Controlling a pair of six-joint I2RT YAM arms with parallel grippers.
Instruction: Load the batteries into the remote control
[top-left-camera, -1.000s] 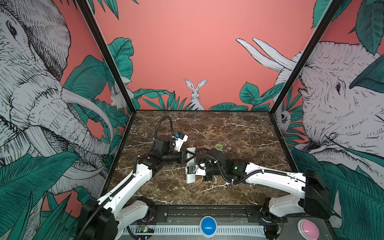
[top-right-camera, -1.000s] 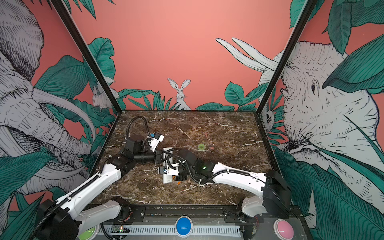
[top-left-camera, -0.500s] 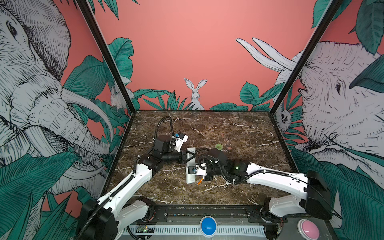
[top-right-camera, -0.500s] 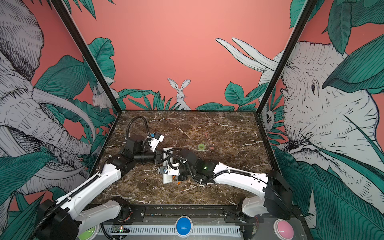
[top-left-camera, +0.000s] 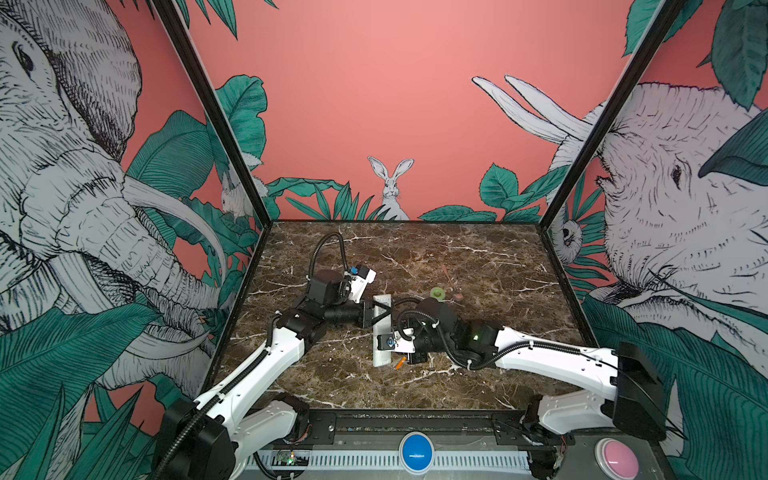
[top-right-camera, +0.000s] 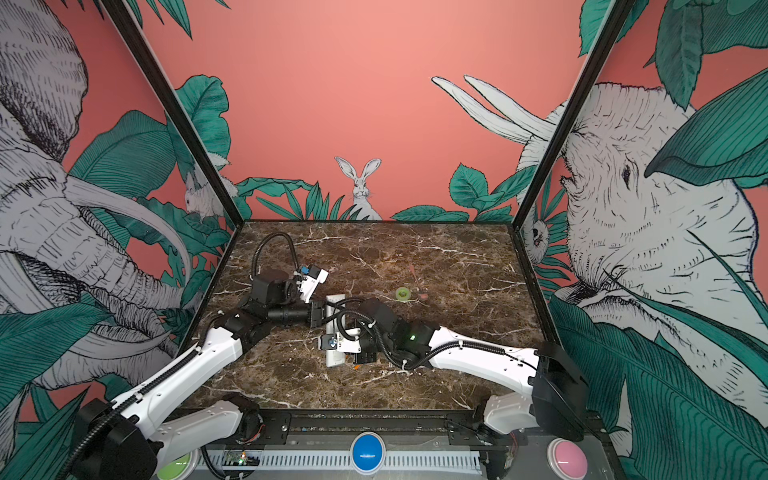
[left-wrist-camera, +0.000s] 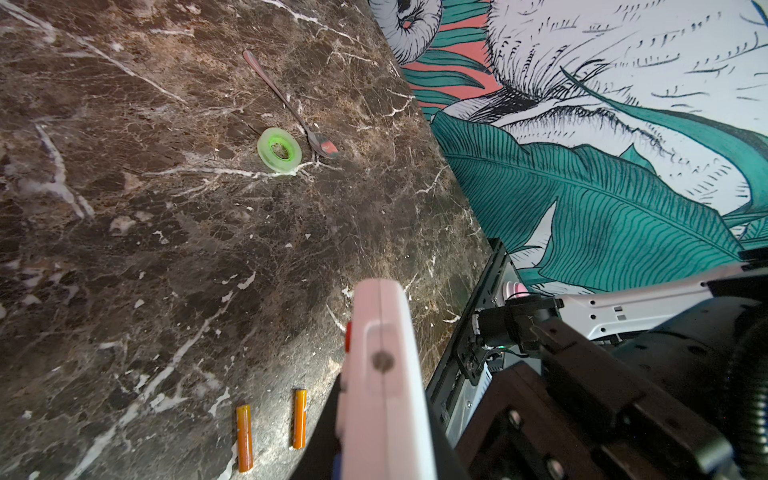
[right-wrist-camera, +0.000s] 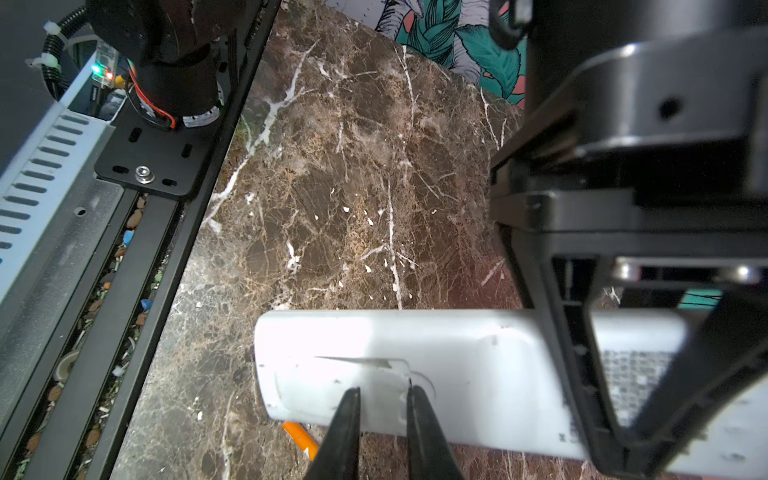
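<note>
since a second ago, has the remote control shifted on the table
No. Measured against the green tape roll, the remote control sits in the same spot in both top views.

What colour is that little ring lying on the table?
The ring is bright, see-through green. It shows best in the left wrist view.

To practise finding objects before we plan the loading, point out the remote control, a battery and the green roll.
remote control (right-wrist-camera: 457, 345), right wrist view, on its plain white back.
battery (left-wrist-camera: 299, 418), left wrist view, mid-length on its orange body.
green roll (left-wrist-camera: 295, 156), left wrist view, on the ring's band.
</note>
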